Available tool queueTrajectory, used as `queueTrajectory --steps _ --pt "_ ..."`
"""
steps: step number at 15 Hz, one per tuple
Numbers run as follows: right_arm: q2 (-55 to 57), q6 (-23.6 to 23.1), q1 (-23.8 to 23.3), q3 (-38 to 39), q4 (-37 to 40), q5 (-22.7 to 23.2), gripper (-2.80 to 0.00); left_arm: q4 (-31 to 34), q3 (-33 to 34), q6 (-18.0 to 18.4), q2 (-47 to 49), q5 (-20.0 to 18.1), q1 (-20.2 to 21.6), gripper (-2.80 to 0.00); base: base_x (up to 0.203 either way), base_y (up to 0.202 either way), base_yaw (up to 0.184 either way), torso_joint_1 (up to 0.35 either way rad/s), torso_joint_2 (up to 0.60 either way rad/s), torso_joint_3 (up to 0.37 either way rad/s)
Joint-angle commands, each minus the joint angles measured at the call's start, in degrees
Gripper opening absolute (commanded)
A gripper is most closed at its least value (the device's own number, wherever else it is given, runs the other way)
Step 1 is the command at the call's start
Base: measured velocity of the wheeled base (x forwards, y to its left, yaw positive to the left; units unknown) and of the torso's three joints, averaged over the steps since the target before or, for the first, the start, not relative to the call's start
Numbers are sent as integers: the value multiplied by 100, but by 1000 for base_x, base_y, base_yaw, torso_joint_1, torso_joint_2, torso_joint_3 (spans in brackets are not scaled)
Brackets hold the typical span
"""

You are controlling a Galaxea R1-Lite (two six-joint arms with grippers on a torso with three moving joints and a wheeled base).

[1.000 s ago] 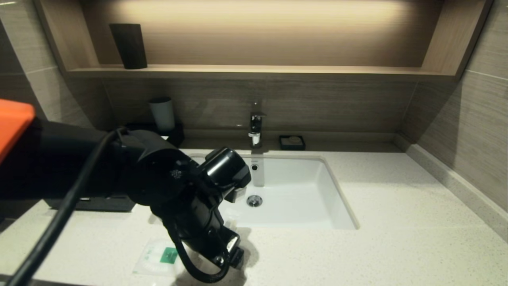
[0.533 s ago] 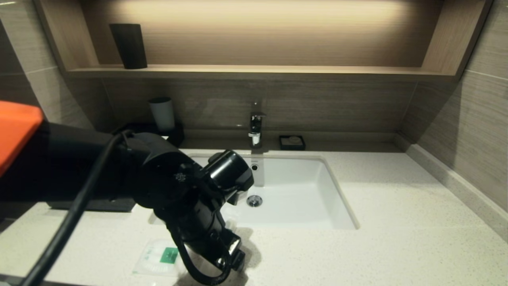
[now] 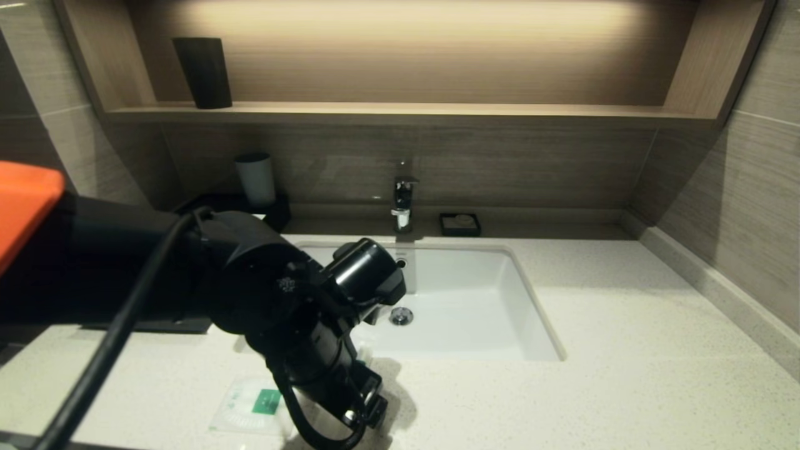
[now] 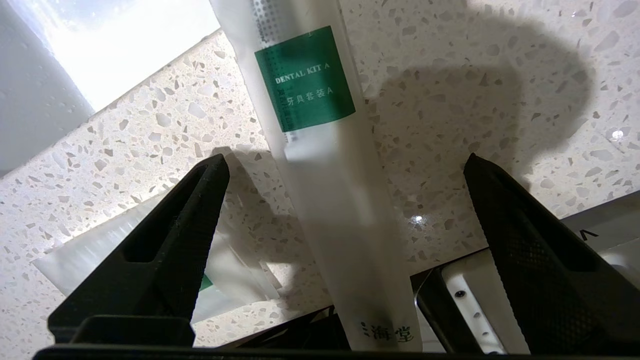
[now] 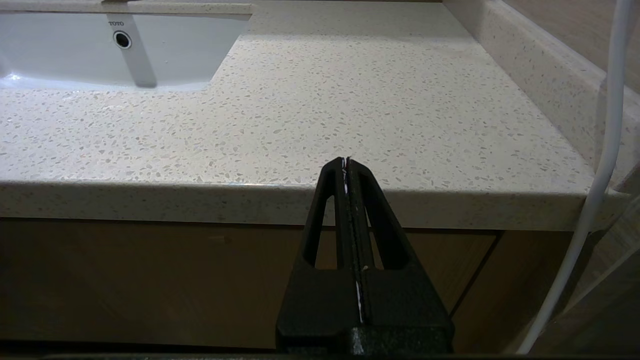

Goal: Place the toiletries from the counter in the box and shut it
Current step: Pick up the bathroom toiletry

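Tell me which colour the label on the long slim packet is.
Green, with white lettering, on the long slim packet; the left wrist view shows it best.

In the head view the left arm (image 3: 187, 281) covers most of the black box (image 3: 150, 324); only a strip of its front shows beneath the arm. The arm also hides the near corner of the basin (image 3: 462, 300) and one side of the square packet (image 3: 253, 406). The long packet (image 4: 320, 165) shows only in the left wrist view, where both its ends run past the picture's edges. There the left claw (image 4: 345, 165) has one finger (image 4: 165, 250) covering part of the square packet. The soap dish (image 3: 460, 224) holds something too small to tell.
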Motion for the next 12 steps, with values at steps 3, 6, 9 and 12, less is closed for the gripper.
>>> queueTrajectory --steps 3,6,9,12 --pt "0 -1 0 0 9 0 -280 21 -12 -33 44 0 -4 0 0 0 0 0 0 0" --pt "0 -1 0 0 0 0 -280 30 -64 -130 26 0 5 -280 0 0 0 0 0 0" --pt "0 -1 0 0 0 0 -280 35 -64 -154 12 -22 5 -280 0 0 0 0 0 0" --pt "-1 -1 0 0 7 0 -280 39 -56 -217 -9 -26 14 -280 0 0 0 0 0 0"
